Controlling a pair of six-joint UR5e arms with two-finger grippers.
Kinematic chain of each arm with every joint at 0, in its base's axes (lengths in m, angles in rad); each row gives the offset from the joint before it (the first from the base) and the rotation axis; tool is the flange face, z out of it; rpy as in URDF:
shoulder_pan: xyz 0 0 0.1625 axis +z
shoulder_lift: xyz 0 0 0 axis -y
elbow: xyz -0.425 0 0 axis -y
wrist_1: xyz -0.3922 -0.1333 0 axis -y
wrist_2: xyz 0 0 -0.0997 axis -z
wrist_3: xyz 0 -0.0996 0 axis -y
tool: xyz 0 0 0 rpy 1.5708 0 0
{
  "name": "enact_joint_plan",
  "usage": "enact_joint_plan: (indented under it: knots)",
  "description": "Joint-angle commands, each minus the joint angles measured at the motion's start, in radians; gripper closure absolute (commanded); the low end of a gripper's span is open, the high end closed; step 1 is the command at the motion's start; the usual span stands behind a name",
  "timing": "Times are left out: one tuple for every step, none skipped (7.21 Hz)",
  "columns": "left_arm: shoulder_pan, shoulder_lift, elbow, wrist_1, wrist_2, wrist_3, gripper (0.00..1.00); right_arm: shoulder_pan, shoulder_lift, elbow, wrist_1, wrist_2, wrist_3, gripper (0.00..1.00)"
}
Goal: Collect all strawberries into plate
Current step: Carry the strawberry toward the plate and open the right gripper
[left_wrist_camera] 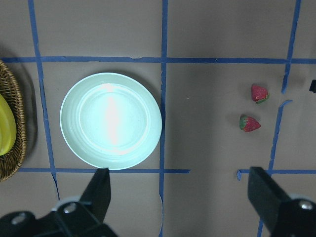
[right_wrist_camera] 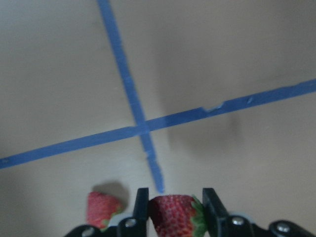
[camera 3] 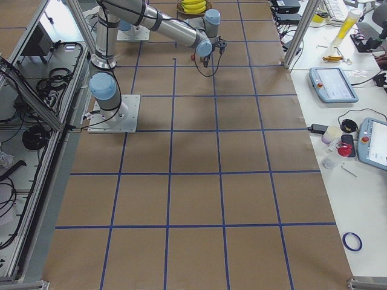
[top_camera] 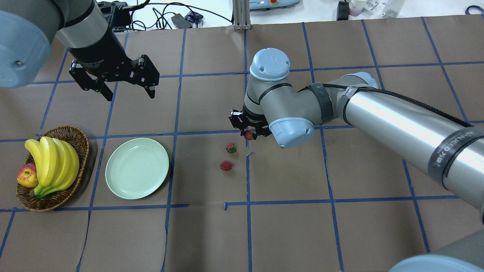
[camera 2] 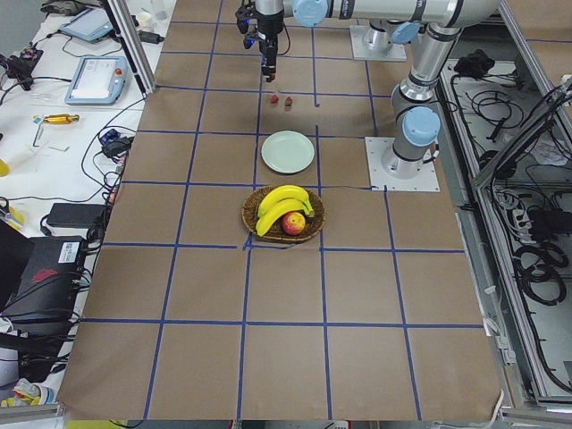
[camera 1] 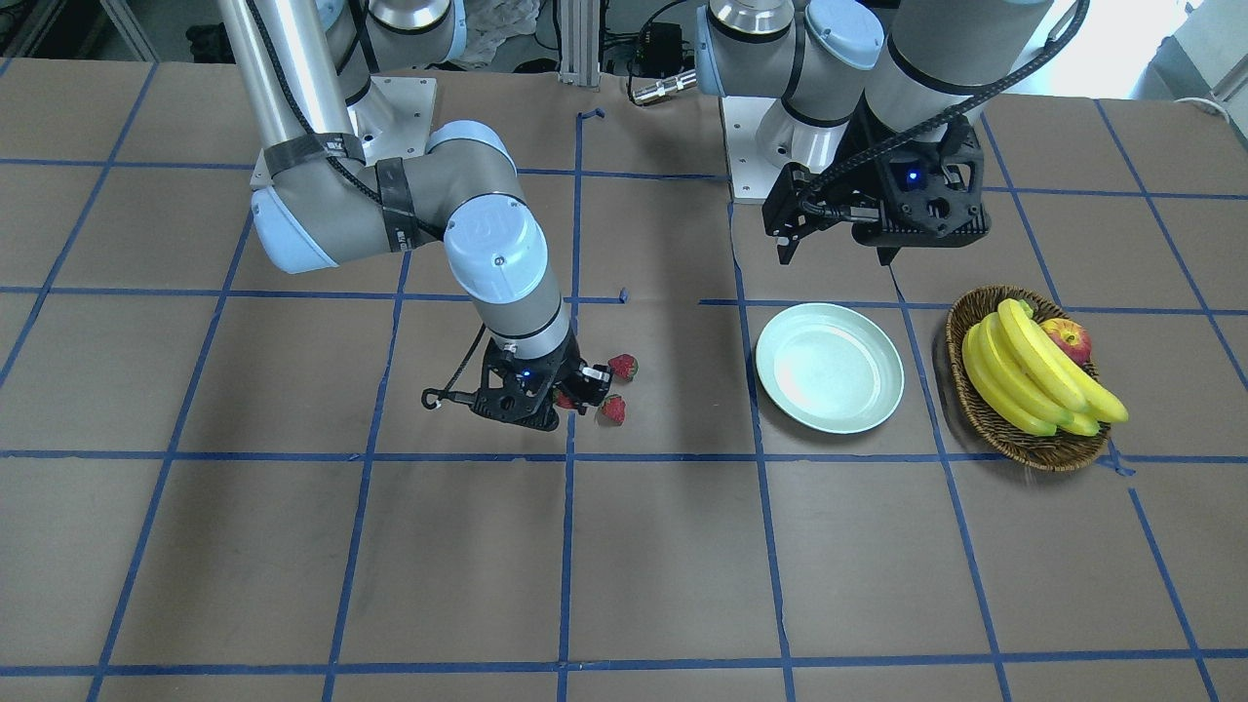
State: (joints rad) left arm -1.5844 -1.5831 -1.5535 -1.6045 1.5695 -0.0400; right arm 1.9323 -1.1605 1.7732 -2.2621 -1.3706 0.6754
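Right wrist-mounted view: berry in jaws, plate off to robot's left

Right gripper (right_wrist_camera: 175, 200): jaws closed snugly on one strawberry (right_wrist_camera: 170, 217), gripped across its flanks, leafy cap to one side. Lifted clear of tabletop. Two loose strawberries (top_camera: 231, 147) (top_camera: 226, 165) lie just beside it, on the plate's side. Plate (top_camera: 137, 168), no berry on it yet, sits farther toward robot's left, well apart. Left gripper (top_camera: 130, 94) hangs raised near the plate, jaws wide, empty. Judgement: carry runs leftward past the loose pair.
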Motion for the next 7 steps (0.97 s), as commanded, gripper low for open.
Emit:
enact_joint_plan:
  knots:
    - [0.000, 0.009, 0.000, 0.000, 0.001, 0.003, 0.00, 0.111, 0.050, -0.004, -0.121, 0.009, 0.125, 1.00]
    - [0.000, 0.009, 0.000, 0.000, 0.001, 0.003, 0.00, 0.143, 0.097, -0.006, -0.202, -0.010, 0.175, 1.00]
    - [0.000, 0.009, 0.000, 0.000, 0.001, 0.003, 0.00, 0.152, 0.111, -0.026, -0.206, -0.016, 0.184, 1.00]
    - [0.000, 0.008, 0.000, 0.000, 0.001, 0.002, 0.00, 0.152, 0.123, -0.046, -0.205, -0.016, 0.215, 1.00]
    - [0.000, 0.008, 0.000, 0.000, 0.001, 0.003, 0.00, 0.152, 0.128, -0.043, -0.205, -0.010, 0.220, 0.28]
    - [0.000, 0.006, -0.002, 0.000, 0.003, 0.003, 0.00, 0.155, 0.116, -0.037, -0.195, -0.007, 0.214, 0.00]
    - [0.000, 0.006, -0.002, 0.000, 0.003, 0.003, 0.00, 0.155, 0.084, -0.025, -0.195, -0.018, 0.210, 0.00]
